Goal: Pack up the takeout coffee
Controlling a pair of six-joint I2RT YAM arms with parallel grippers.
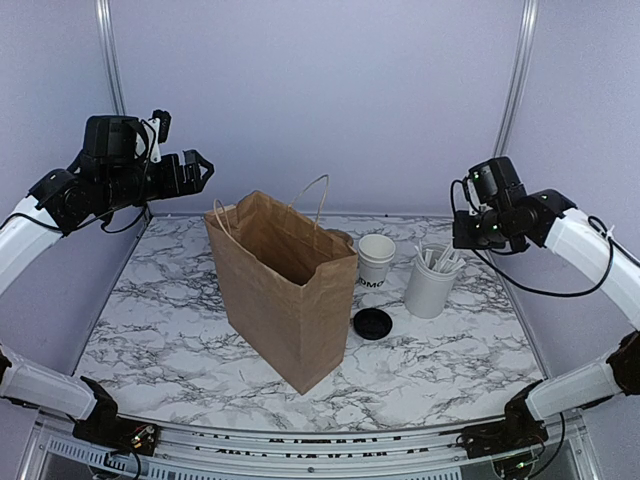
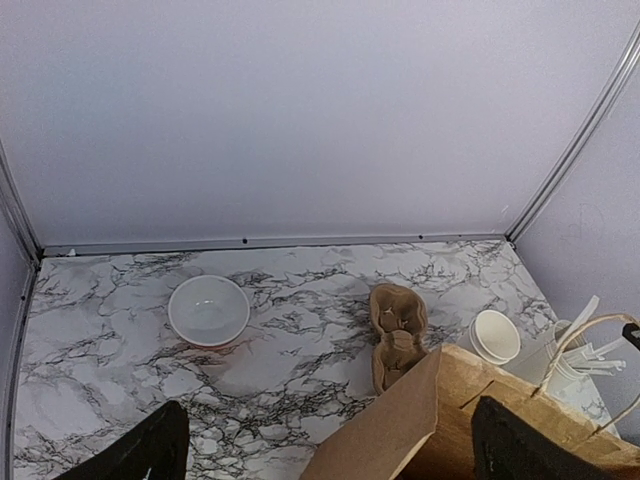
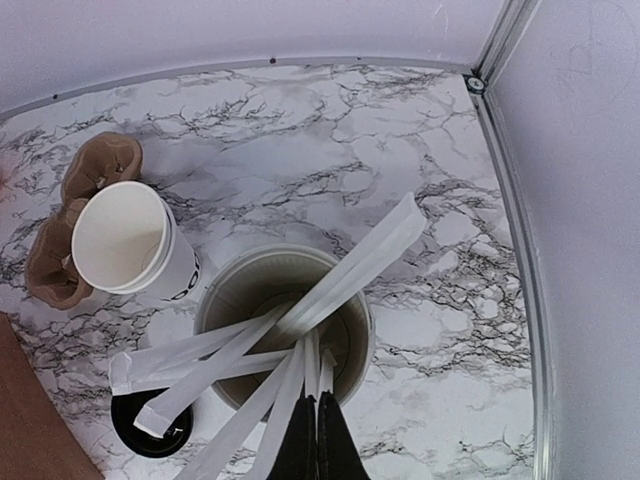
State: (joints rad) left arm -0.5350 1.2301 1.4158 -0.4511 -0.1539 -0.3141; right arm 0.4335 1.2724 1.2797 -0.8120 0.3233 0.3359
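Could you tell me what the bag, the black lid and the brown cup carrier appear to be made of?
The bag looks like matte brown kraft paper, with sharp creases and thin twisted handles. The black lid seems to be plastic: smooth, with a moulded rim. The cup carrier is probably moulded pulp: dull brown, with softly rounded wells.

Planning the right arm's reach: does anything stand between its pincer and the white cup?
Yes. The right pincer, shut, hangs over the white cylinder of utensils, which stands beside the cup on the pincer's side. The wrapped utensil ends stick up toward the pincer. The cup's mouth is uncovered.
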